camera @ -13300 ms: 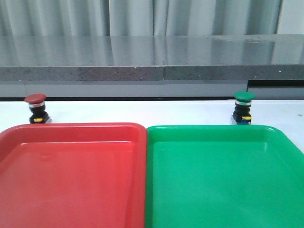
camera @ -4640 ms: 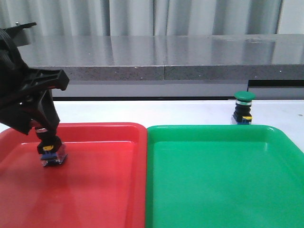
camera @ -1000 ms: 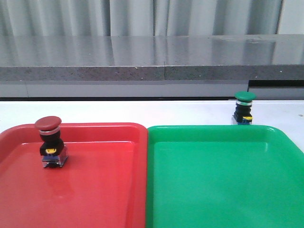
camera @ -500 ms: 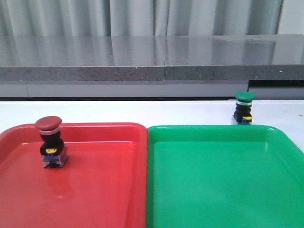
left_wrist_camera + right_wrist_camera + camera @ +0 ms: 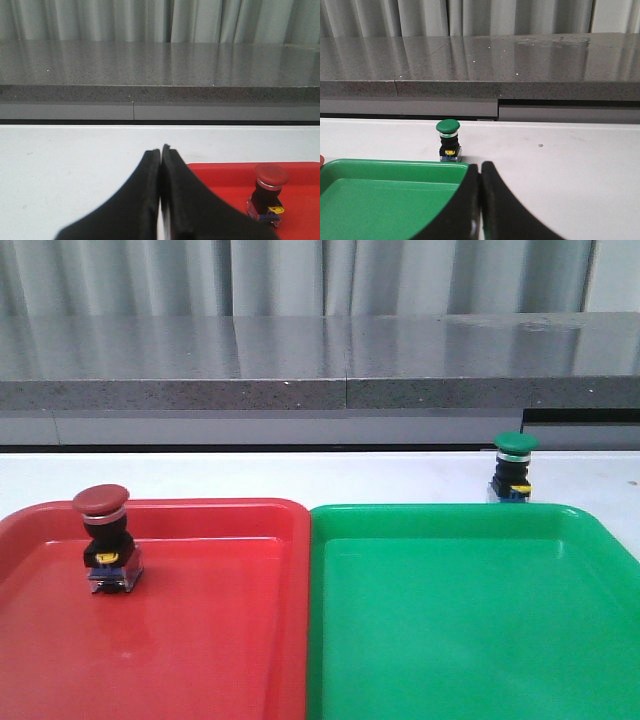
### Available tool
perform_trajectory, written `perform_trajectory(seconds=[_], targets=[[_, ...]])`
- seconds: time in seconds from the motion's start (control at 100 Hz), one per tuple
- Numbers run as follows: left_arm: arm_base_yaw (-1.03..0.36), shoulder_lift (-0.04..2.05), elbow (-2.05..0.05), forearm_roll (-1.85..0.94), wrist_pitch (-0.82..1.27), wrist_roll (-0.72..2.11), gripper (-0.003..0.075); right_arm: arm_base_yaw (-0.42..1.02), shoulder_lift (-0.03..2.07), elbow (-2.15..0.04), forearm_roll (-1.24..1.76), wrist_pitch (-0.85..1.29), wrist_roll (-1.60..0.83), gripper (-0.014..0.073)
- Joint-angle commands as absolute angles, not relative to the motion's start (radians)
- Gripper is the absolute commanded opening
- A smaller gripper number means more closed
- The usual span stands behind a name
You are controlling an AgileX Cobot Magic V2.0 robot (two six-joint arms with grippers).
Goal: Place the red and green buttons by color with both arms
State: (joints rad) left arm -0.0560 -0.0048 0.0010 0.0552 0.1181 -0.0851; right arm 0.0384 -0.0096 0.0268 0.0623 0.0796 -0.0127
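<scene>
The red button (image 5: pixel 105 539) stands upright inside the red tray (image 5: pixel 200 640), near its far left corner; the left wrist view shows the red button (image 5: pixel 268 197) too. The green button (image 5: pixel 514 470) stands upright on the white table just beyond the far right rim of the green tray (image 5: pixel 470 630); the green button (image 5: pixel 448 140) also shows in the right wrist view. My left gripper (image 5: pixel 161 150) is shut and empty, off to the side of the red button. My right gripper (image 5: pixel 480 165) is shut and empty, short of the green button. Neither arm appears in the front view.
The two trays sit side by side at the front of the white table (image 5: pixel 300 475). A grey stone ledge (image 5: pixel 320 380) runs along the back, with a curtain behind it.
Since 4.6 s ago the left gripper has let go of the red button in the red tray and left the front view. Over the last second nothing has moved.
</scene>
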Motion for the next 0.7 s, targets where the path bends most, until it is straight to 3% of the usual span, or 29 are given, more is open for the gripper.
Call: perform_trajectory(seconds=[0.0,0.69], targets=[[-0.054,-0.036,0.044,0.055,0.035,-0.093,-0.0019,0.04,-0.012,0.013,0.064,-0.005,-0.014,-0.0067],[-0.054,-0.036,0.044,0.055,0.035,-0.093,-0.0019,0.04,-0.012,0.011,0.064,-0.043,-0.014,-0.0067]])
